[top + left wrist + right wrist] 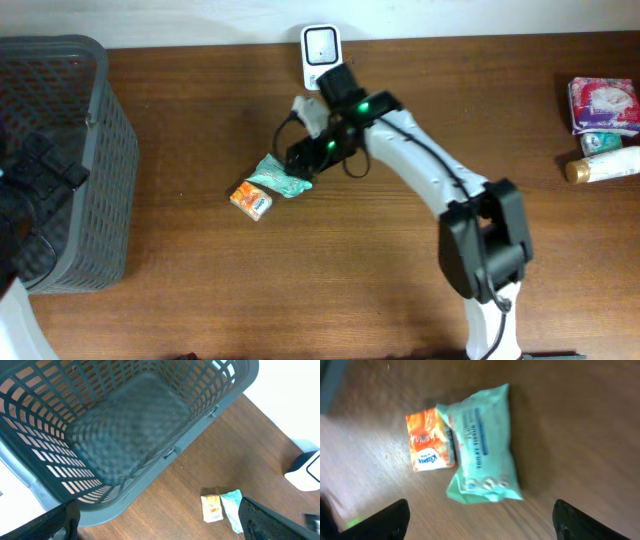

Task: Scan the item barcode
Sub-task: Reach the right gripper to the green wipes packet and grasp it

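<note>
Wooden surface (300, 280). Grey mesh basket (100, 120) on it. Left claw (160, 525) above the basket, wide, empty. Right claw (482, 522) right of the basket, hovering over the packs, wide, holding nothing. Teal soft pack (482, 450) flat on the surface, right of the basket. Small orange packet (430, 442) touches its basket-side edge.

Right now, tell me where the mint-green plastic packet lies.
Overhead, the mint-green plastic packet lies left of centre, against the small orange packet, by the right gripper.
</note>
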